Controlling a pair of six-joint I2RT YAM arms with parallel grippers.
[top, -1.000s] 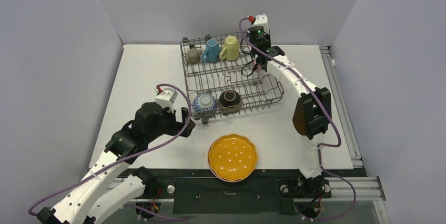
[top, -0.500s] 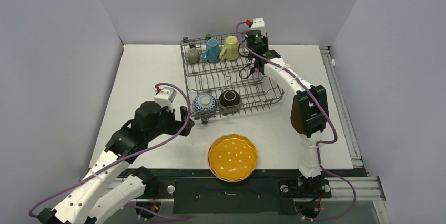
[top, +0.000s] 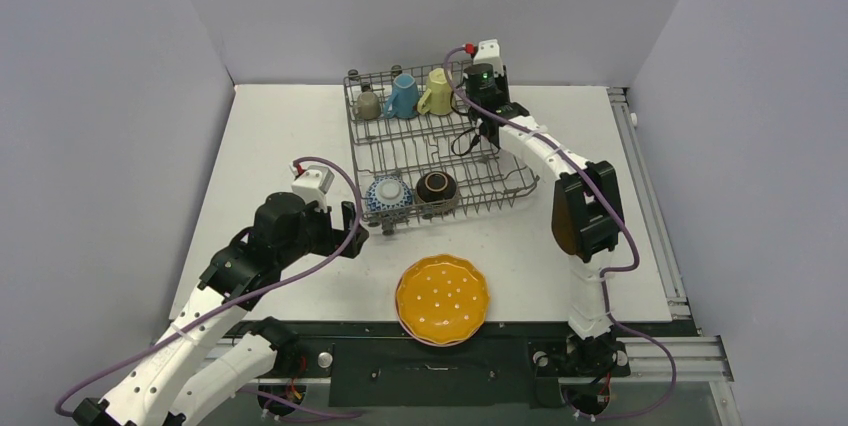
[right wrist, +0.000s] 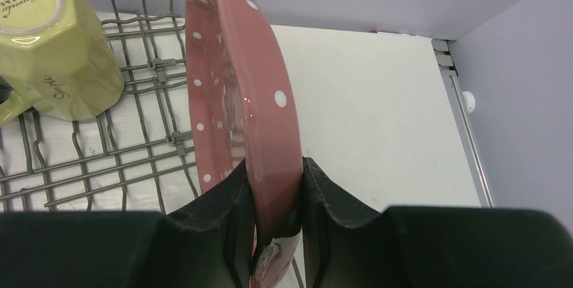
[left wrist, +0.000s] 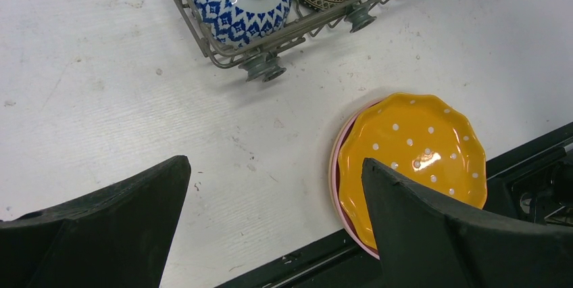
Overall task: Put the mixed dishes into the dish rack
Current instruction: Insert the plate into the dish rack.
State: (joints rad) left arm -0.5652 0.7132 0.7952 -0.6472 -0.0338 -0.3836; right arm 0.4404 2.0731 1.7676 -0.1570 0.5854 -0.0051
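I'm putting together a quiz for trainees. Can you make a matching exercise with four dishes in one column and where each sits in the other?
1 pink plate
2 orange plate
3 yellow mug
4 blue-white bowl

A on top of the pile on the table
B far row of the rack
C clamped in the right gripper
D near row of the rack

Pairs: 1-C, 2-A, 3-B, 4-D

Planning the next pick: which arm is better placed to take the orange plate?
Left. The left gripper, open, hovers near the orange plate; the right gripper is shut on the pink plate at the dish rack.
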